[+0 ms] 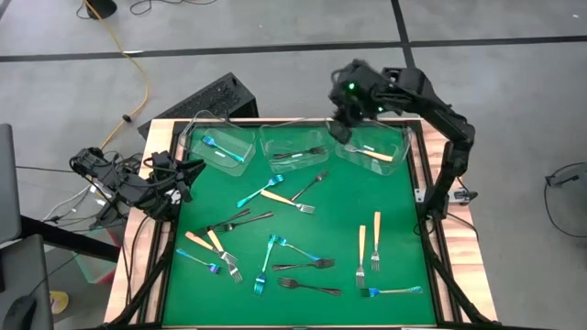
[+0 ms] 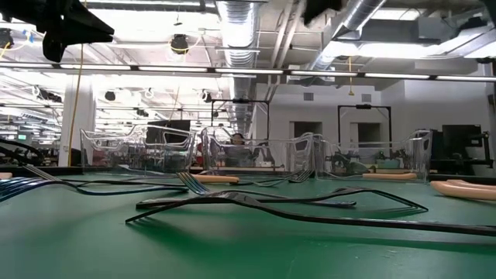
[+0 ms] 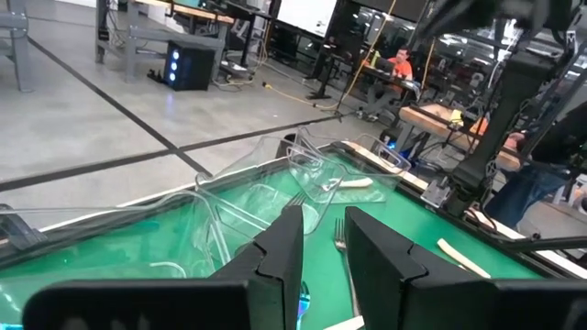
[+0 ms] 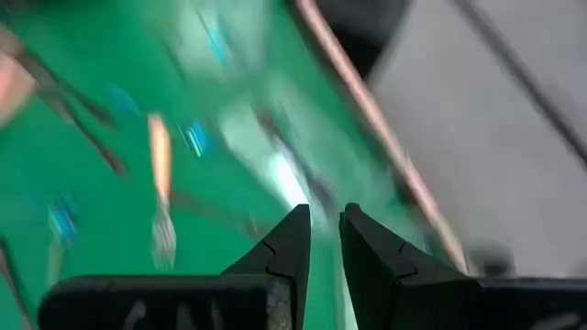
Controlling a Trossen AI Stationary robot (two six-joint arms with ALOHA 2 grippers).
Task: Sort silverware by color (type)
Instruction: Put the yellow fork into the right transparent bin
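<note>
Forks lie scattered flat on the green table (image 1: 339, 220): blue-teal ones (image 1: 260, 190), dark ones (image 1: 307, 286) and cream-handled ones (image 1: 376, 243). Three clear tubs stand along the far edge. The left tub (image 1: 220, 147) holds a blue fork, the middle tub (image 1: 295, 147) a dark one, and the right tub (image 1: 371, 147) a cream one. My right gripper (image 1: 346, 112) hangs high over the gap between the middle and right tubs, tilted down. Its fingers (image 4: 326, 243) are a little apart, with nothing between them. My left gripper (image 3: 326, 261) waits at the table's left edge, open and holding nothing.
A raised wooden rim (image 1: 424, 165) runs around the table. Dark forks (image 2: 271, 205) cross each other near the front in the low view. A black case (image 1: 211, 99) sits behind the far left corner. People sit in the room beyond (image 3: 399, 64).
</note>
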